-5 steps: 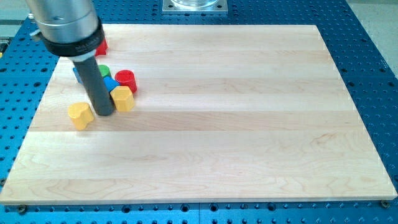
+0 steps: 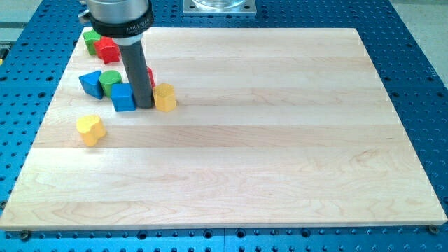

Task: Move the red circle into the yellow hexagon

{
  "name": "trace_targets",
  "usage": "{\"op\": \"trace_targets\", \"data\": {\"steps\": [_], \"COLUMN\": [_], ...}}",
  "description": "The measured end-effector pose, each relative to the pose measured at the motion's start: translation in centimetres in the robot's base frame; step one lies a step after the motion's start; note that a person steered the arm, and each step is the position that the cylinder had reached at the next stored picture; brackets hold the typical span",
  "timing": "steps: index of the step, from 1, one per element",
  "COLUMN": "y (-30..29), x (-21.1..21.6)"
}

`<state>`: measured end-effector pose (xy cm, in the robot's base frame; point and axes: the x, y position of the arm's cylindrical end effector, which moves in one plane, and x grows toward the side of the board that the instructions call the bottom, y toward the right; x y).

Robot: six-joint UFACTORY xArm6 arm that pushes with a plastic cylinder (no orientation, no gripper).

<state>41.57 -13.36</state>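
Observation:
The yellow hexagon (image 2: 164,97) sits on the wooden board (image 2: 280,140) at the upper left. The red circle (image 2: 150,75) is mostly hidden behind the dark rod, with only a red sliver showing just above and left of the hexagon. My tip (image 2: 144,106) rests on the board between the blue cube (image 2: 123,97) on its left and the yellow hexagon on its right, close to both.
A green cylinder (image 2: 110,79) and a blue triangular block (image 2: 89,82) lie left of the blue cube. A red star-like block (image 2: 107,50) and a green block (image 2: 91,38) sit near the top left corner. A yellow heart-shaped block (image 2: 91,129) lies lower left.
My tip has moved right and up. The yellow hexagon has shifted right and up with it. The red circle is now hidden behind the rod.

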Motion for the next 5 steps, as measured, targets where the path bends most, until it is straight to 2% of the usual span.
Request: {"op": "trace_targets", "data": {"steps": [2, 5], "y": [-2.5, -2.7], "x": [-0.9, -8.5]}}
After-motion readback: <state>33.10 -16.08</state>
